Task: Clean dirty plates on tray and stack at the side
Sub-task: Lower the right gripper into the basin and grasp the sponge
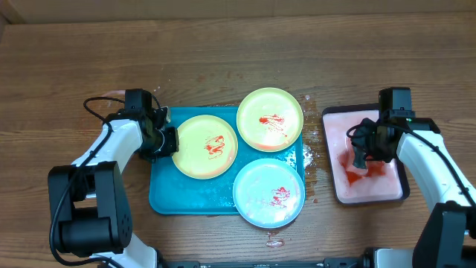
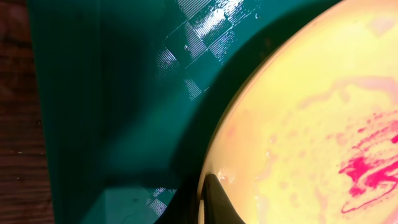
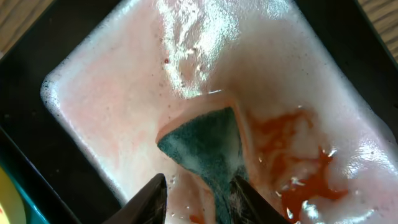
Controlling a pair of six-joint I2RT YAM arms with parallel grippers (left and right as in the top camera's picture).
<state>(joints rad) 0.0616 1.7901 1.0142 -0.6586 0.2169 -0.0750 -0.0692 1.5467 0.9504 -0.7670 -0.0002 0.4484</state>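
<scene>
Pinching the left rim of a yellow-green plate (image 1: 204, 147) on the teal tray (image 1: 160, 195) with the left gripper (image 1: 169, 140), closed tight. Well to the right, down over the pink tray (image 1: 336, 190) with the right gripper (image 1: 362, 162), half parted around a wet cloth (image 3: 208, 146), gap on one side.

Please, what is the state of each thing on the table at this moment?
Left yellow-green plate: red-smeared, gripped at its rim.
Upper yellow-green plate: red-smeared, untouched.
Pale blue plate: red-smeared, untouched.
Teal tray: wet, carrying three plates.
Pink tray: full of reddish foam.
Cloth: soapy, lying crumpled.
Left fingers: shut on plate rim.
Right fingers: open around cloth.
</scene>
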